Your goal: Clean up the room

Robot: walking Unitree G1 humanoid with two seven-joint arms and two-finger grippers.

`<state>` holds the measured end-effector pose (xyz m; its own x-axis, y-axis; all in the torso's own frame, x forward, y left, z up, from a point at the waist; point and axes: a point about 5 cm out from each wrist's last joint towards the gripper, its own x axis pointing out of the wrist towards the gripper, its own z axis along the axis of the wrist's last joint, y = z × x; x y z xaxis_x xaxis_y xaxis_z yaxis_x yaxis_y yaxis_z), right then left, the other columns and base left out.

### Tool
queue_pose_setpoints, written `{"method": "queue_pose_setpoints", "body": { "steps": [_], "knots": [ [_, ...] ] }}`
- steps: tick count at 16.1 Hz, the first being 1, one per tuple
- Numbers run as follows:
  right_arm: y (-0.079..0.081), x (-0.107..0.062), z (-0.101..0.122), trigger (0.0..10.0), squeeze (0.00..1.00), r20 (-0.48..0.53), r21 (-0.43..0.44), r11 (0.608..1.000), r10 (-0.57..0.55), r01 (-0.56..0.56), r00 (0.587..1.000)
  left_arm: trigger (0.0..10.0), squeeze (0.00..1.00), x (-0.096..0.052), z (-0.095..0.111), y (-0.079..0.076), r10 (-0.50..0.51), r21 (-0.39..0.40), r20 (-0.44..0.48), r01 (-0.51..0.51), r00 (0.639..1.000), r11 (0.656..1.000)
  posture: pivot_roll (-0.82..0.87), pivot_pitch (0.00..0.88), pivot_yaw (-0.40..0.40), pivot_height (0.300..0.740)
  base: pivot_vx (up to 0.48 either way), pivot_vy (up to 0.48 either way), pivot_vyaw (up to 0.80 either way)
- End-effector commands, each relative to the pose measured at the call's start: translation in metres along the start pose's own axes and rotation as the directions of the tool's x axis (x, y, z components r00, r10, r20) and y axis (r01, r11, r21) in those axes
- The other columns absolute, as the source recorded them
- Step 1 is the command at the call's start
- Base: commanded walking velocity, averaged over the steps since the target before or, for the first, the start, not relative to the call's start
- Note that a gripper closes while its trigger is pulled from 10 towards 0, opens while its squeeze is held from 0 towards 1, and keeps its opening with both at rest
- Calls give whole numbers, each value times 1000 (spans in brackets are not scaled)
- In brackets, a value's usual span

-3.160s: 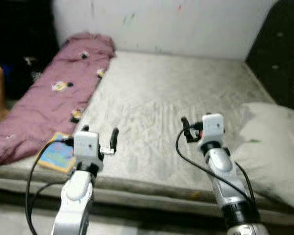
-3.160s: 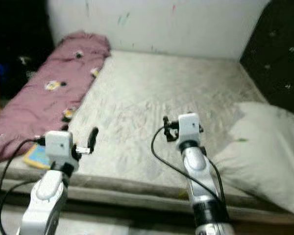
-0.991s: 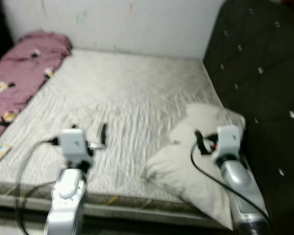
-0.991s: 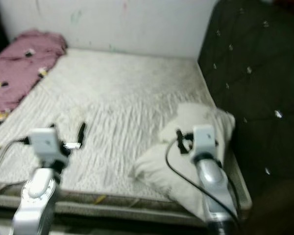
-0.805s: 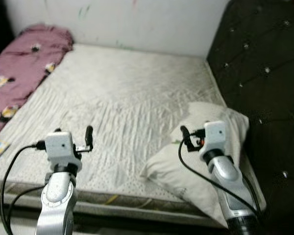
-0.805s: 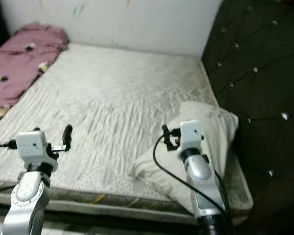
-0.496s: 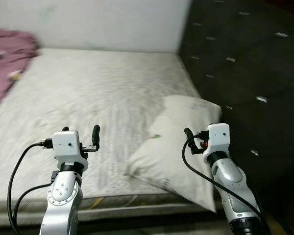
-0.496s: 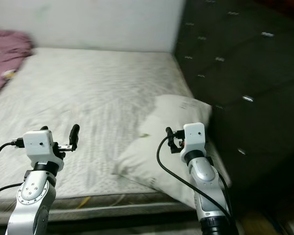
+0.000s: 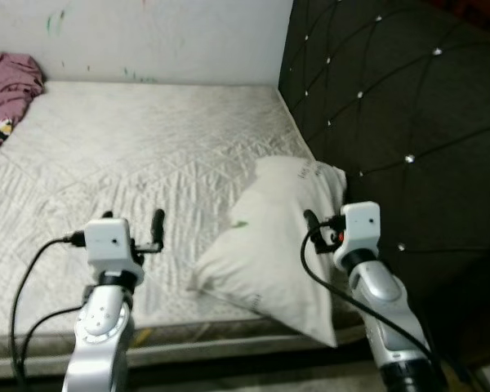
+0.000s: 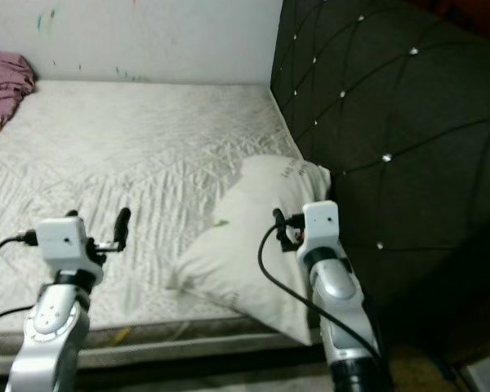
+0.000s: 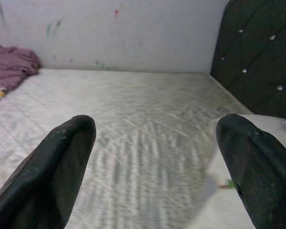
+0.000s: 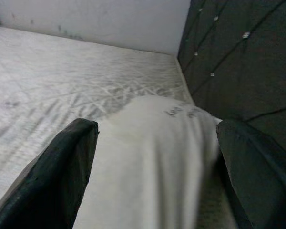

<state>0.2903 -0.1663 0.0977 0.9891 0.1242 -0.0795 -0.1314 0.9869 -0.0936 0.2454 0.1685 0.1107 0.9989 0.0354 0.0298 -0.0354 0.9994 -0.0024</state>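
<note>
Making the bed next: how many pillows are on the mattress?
1. A white pillow lies at the mattress's near right corner, beside the dark tufted headboard. None seems hidden.

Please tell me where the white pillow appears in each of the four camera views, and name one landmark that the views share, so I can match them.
Left eye view: the pillow lies right of centre, at the mattress's near corner beside the headboard.
Right eye view: the pillow sits at centre, beside the right arm.
Left wrist view: a large part of it, at the lower right.
Right wrist view: it lies between the two open fingers.
Shared landmark: the dark tufted headboard.
</note>
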Motion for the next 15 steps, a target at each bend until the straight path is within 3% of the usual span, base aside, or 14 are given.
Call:
{"method": "queue_pose_setpoints", "body": {
  "steps": [1,3,9,13,15],
  "knots": [
    [1,1,3,10000,0,14,-4,1000,3,-3,1000,10000,0,1,4,-1,-8,2,13,8,1000,1000,-35,0,-47,740,0,-480,0],
    [0,2,2,10000,0,-2,-18,1000,-8,8,1000,10000,0,1,4,-2,-10,-1,13,10,1000,1000,-36,0,-47,740,0,-480,0],
    [8,9,6,10000,0,7,-23,999,37,-37,999,10000,0,4,5,3,43,-25,19,-43,999,999,-34,0,-54,740,0,0,0],
    [11,16,11,10000,0,18,-40,999,4,-3,1000,10000,0,4,8,7,56,28,26,-57,998,998,-7,0,-41,740,0,0,0],
    [18,13,12,10000,0,29,-45,998,44,-43,999,10000,0,2,7,12,69,24,3,-69,998,997,-8,0,-36,740,0,0,0]
  ]
}}
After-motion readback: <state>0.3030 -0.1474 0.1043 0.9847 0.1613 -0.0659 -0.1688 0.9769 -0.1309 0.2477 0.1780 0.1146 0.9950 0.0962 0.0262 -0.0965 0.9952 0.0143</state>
